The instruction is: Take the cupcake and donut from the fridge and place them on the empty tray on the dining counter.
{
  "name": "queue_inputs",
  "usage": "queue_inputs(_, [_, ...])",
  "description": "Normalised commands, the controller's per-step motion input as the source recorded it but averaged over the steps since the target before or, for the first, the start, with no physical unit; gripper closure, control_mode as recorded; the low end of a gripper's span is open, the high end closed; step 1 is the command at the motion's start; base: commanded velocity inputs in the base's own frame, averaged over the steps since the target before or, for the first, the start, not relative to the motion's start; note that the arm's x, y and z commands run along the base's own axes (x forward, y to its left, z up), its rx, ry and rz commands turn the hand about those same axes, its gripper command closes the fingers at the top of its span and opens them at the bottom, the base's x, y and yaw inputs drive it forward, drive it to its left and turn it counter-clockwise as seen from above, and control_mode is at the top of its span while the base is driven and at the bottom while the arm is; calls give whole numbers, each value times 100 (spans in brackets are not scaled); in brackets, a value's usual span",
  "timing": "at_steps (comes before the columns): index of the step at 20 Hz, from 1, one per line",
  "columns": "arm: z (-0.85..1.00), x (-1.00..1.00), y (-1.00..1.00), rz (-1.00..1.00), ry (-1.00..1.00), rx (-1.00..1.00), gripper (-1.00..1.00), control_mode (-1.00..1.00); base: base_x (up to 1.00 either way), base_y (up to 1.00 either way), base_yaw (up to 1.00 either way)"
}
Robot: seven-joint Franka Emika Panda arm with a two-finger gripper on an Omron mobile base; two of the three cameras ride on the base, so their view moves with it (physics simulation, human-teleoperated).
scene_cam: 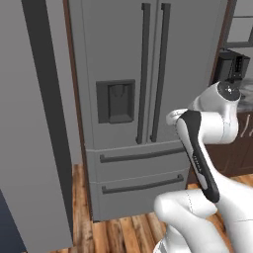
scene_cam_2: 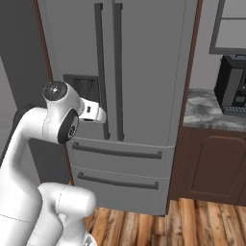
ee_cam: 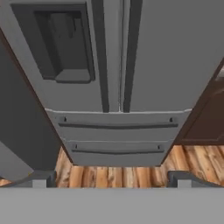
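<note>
- The fridge (scene_cam: 148, 74) fills the centre of the left base view, both doors shut, its two dark handles (scene_cam: 153, 74) side by side at upper centre.
- The arm (scene_cam: 207, 128) bends up from the lower right of that frame, in front of the fridge.
- Two drawers (ee_cam: 118, 135) cross the middle of the hand view, above wood floor (ee_cam: 131, 173).
- The dispenser panel (ee_cam: 61, 43) sits upper left there.
- The gripper (ee_cam: 111, 179) stands wide, holding nothing, fingertips (ee_cam: 41, 179) at bottom corners.
</note>
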Motion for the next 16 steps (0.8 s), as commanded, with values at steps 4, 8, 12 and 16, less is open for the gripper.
queue_inputs(4, [5, 21, -12, 0, -57, 0, -100, -100, 0, 0, 0])
queue_inputs(8, [23, 37, 0, 0, -35, 0, -100, -100, 0, 0, 0])
queue_inputs(12, [32, 49, -6, 0, -10, 0, -100, -100, 0, 0, 0])
queue_inputs(16, [31, 50, -27, 0, 0, 0, -100, -100, 0, 0, 0])
